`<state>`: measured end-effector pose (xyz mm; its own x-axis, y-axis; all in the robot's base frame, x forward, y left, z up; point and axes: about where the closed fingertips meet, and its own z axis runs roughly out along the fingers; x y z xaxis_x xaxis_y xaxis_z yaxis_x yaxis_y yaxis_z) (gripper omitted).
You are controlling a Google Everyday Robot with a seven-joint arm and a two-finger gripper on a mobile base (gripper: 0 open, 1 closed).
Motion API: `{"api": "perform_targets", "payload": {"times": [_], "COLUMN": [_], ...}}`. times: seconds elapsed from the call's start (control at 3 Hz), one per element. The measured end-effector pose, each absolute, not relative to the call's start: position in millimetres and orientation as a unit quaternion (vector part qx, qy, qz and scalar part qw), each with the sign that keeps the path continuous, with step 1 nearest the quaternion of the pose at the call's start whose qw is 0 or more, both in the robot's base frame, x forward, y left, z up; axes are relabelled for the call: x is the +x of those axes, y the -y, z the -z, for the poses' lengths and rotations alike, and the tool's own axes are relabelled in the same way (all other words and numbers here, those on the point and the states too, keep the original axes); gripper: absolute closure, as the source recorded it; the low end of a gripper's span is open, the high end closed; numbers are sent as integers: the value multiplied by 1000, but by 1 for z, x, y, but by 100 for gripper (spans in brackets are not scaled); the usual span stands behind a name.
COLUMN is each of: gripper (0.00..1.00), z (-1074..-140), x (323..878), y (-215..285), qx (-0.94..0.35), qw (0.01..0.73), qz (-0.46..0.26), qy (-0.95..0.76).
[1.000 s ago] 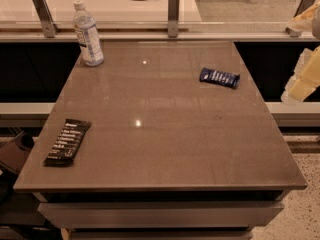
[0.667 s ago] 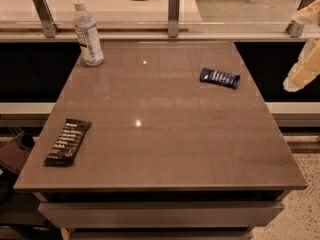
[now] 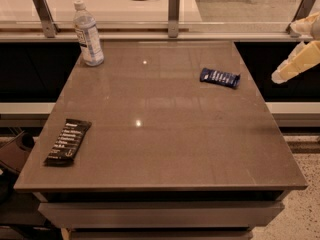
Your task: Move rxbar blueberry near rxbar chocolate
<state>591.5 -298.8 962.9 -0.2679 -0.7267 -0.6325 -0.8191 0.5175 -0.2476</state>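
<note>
Glossy table [image 3: 165, 134] | flat rxbar blueberry [image 3: 220, 77] | end effector [image 3: 283, 72] beyond right edge

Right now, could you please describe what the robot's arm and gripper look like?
Only a part shows, at the right edge of the view beyond the table. The gripper is pale cream-yellow, made of smooth, blocky pieces that taper towards the end. No cables, markings or labels are visible on it.

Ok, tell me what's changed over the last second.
The end effector, off the right edge of the table, has edged left toward the blue bar and slightly down. Nothing has been grasped. The blue bar, black bar and bottle stayed put.
</note>
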Motion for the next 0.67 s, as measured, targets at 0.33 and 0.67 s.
{"api": "perform_targets", "payload": {"times": [0.33,0.67], "gripper": [0,0], "z": [-939,-918], "x": [618,641], "y": [307,306], "qx": [-466,-456], "qw": [386,402], "qz": [-94,-126], "qy": [-791,-784]}}
